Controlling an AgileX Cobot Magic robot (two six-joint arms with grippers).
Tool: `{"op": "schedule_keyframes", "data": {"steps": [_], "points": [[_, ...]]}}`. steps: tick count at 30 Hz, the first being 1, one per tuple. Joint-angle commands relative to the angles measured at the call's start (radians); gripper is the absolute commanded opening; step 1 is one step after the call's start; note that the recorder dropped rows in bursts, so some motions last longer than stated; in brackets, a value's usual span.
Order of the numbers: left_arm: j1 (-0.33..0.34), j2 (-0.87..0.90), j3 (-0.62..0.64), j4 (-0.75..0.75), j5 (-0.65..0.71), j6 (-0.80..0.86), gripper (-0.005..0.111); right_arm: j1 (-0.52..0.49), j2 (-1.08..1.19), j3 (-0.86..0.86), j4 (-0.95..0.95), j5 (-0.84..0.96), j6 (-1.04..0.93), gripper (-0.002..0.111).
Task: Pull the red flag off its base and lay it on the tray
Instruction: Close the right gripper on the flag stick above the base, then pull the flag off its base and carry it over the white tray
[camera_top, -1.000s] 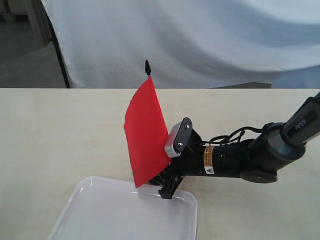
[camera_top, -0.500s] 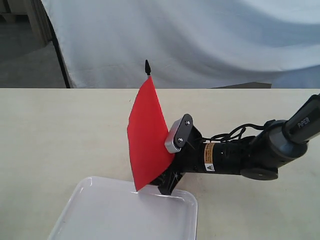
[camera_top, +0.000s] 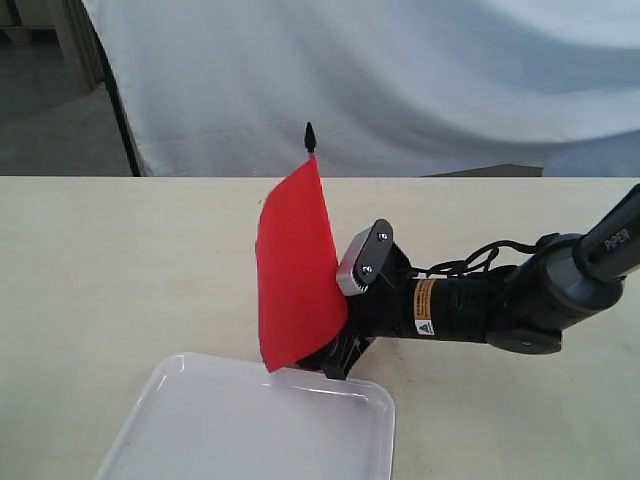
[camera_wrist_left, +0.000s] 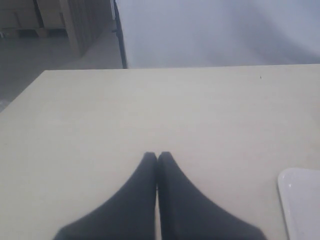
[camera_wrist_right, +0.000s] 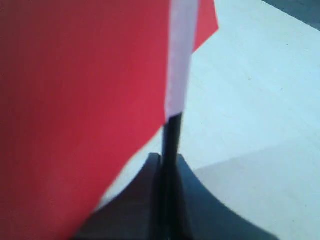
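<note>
The red flag (camera_top: 295, 270) stands almost upright just behind the tray's far rim, its pointed black tip (camera_top: 310, 133) at the top. My right gripper (camera_top: 338, 356) is shut on the lower part of its thin black stick (camera_wrist_right: 172, 140). In the right wrist view the red cloth (camera_wrist_right: 75, 100) fills most of the picture and the stick runs down between the two dark fingers (camera_wrist_right: 135, 200). The base shows in no view. The white tray (camera_top: 200, 440) lies at the near edge, and its corner (camera_wrist_left: 300, 200) shows in the left wrist view. My left gripper (camera_wrist_left: 157, 156) is shut and empty over bare table.
A pale wooden table (camera_top: 120, 270) carries everything. A white cloth backdrop (camera_top: 400, 80) hangs behind its far edge. The right arm (camera_top: 500, 305) lies low across the table from the right.
The right gripper has shifted a little right and up with the flag. The flag's tip has moved right, and the cloth's lower corner now hangs over the tray's far rim.
</note>
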Motion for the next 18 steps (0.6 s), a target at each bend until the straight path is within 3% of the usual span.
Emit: {"op": "schedule_keyframes", "data": {"steps": [1,18], "points": [[-0.005,-0.003,0.002,0.004,-0.001,-0.006,0.0,-0.007,0.0,0.002,-0.004,-0.012,-0.006,-0.001],[-0.005,-0.003,0.002,0.004,-0.001,-0.006,0.0,-0.007,-0.13,0.002,-0.055,-0.04,0.108,-0.001]]}}
